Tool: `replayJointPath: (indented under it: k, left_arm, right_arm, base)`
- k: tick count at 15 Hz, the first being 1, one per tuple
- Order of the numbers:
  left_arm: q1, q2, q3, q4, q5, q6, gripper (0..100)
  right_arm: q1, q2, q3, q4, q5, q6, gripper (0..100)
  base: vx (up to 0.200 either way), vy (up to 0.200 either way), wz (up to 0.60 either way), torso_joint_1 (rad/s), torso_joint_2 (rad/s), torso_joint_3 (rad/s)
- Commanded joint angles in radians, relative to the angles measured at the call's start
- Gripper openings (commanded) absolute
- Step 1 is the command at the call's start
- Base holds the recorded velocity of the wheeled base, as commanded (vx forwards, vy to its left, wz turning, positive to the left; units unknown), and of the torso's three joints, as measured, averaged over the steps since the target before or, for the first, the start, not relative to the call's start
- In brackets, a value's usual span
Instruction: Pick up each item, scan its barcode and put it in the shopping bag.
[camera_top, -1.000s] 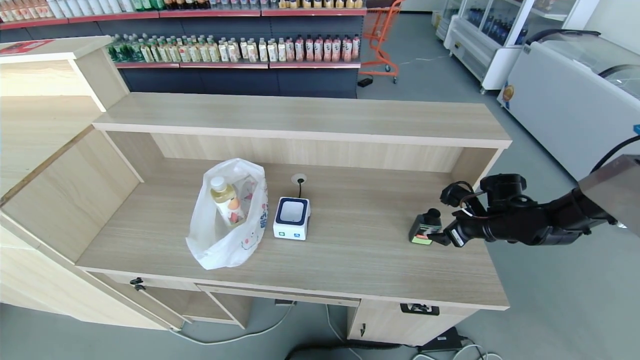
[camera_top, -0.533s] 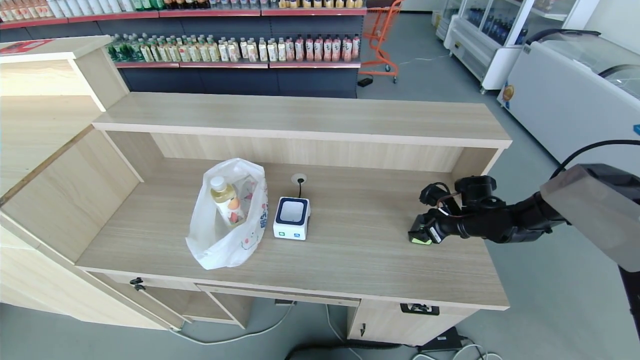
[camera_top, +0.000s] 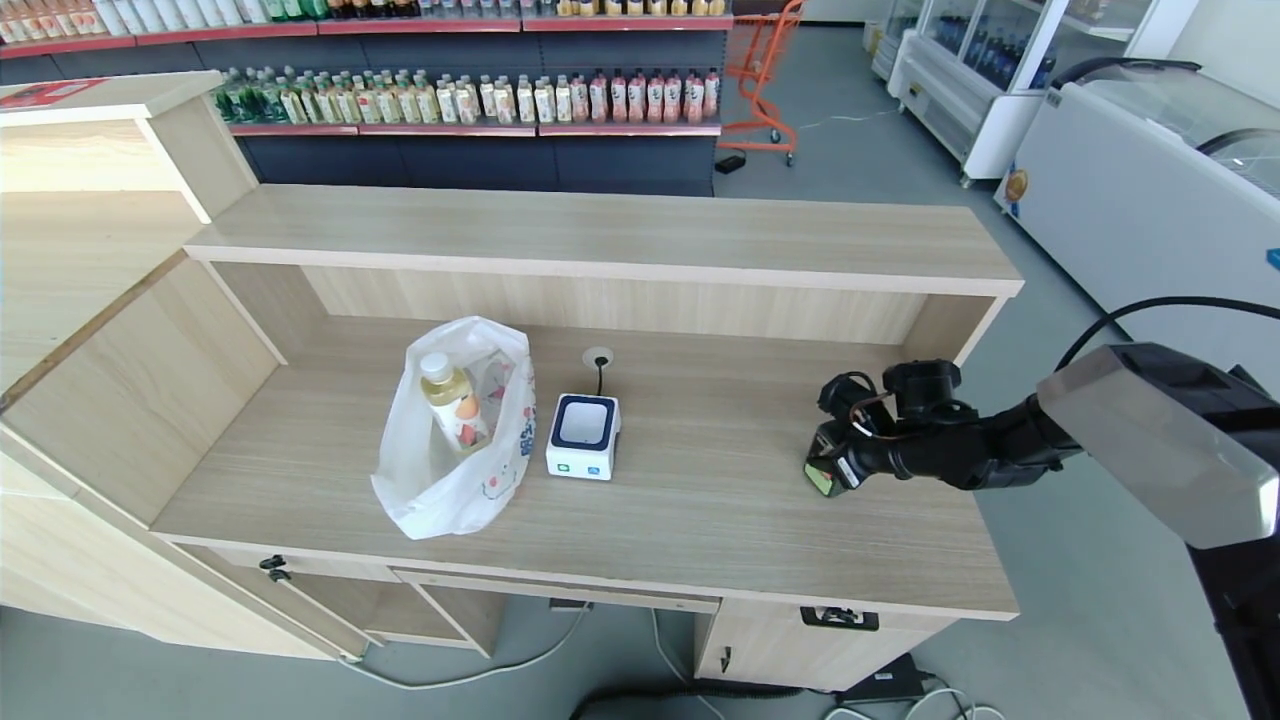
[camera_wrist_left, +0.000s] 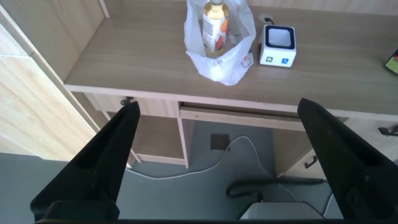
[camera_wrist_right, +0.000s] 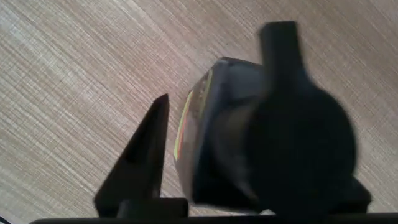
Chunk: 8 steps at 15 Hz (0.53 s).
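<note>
A: Item, where?
B: Dark bottle (camera_top: 816, 478) sits on the tabletop (camera_top: 700, 500), right of centre in the head view, well apart from the scanner (camera_top: 583, 436) and shopping bag (camera_top: 420, 490).
A: Jaws?
B: Right gripper (camera_top: 826, 462) has its jaws apart, straddling the bottle, with a sliver of tabletop beside one finger. The bottle looks upright. Left gripper (camera_wrist_left: 217, 107) is spread wide, far off.

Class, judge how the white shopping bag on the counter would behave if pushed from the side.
The shopping bag looks like thin, crumpled film, so it would probably fold in rather than resist. It likely slides easily on the smooth counter. The bottle standing inside may steady it but could tip.
</note>
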Motion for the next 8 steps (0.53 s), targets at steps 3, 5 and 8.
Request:
replayJointPath:
  k: [3,5,8]
  left_arm:
    - [0.000,0.000,0.000,0.000,-0.001,-0.001,100]
    - [0.000,0.000,0.000,0.000,-0.001,-0.001,100]
    - [0.000,0.000,0.000,0.000,-0.001,-0.001,100]
  right_arm:
    - [0.002,-0.006,-0.001,-0.003,0.002,0.003,0]
    - [-0.003,-0.096,0.025,-0.008,0.006,0.044,0]
    - [-0.074,-0.434,0.369,-0.151,0.000,0.028,0]
  base:
    - [0.000,0.000,0.00,0.000,0.00,0.000]
    - [0.000,0.000,0.00,0.000,0.00,0.000]
    - [0.000,0.000,0.00,0.000,0.00,0.000]
